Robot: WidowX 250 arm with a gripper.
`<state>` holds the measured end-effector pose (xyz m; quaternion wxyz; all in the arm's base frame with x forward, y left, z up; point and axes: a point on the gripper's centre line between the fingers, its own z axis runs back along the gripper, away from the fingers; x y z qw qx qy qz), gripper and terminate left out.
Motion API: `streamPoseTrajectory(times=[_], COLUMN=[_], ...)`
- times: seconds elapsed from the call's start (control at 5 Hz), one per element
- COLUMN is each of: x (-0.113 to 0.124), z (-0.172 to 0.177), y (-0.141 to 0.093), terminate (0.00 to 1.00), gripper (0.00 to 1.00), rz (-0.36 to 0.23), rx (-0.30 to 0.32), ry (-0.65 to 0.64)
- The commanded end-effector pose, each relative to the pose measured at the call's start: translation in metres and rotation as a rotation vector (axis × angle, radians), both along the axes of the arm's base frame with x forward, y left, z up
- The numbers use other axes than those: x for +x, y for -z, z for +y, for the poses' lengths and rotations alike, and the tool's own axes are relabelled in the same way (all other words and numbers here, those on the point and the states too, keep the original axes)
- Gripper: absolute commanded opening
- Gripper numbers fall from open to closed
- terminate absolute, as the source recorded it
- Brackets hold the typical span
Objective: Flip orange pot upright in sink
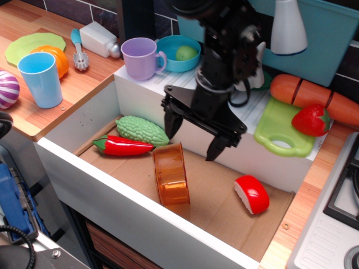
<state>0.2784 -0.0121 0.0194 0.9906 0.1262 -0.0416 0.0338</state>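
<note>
End effector [193, 141] wide open — seemingly touching nothing.

sink floor: brown cardboard inside the white-walled sink [78, 120], lying below the gripper [193, 137], whose two fingers are spread apart over it.
orange pot [171, 174]: on its side on the cardboard, just below the gripper and a little toward its left finger, not touched.
red pepper [123, 146]: flat on the cardboard, left of the gripper, its tip near the pot.
green bumpy gourd [141, 130]: just behind the pepper, touching it, left of the gripper.
red-and-white piece [252, 194]: on the cardboard to the lower right of the gripper, well apart from the pot.
</note>
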Motion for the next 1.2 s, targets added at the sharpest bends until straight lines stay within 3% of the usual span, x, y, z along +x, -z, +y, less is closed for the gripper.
streamPoseTrajectory(times=[0.0, 0.4, 0.8, 1.0], x=[-0.001, -0.007, -0.010, -0.011], z=[-0.007, 0.002, 0.024, 0.036], y=[0.011, 0.031, 0.037, 0.044], terminate=[0.00, 0.00, 0.00, 0.00], gripper=[1.00, 1.00, 1.00, 1.00], rz=[-0.051, -0.093, -0.109, -0.135], rx=[0.136, 0.166, 0.188, 0.161], ry=[0.040, 0.065, 0.115, 0.113])
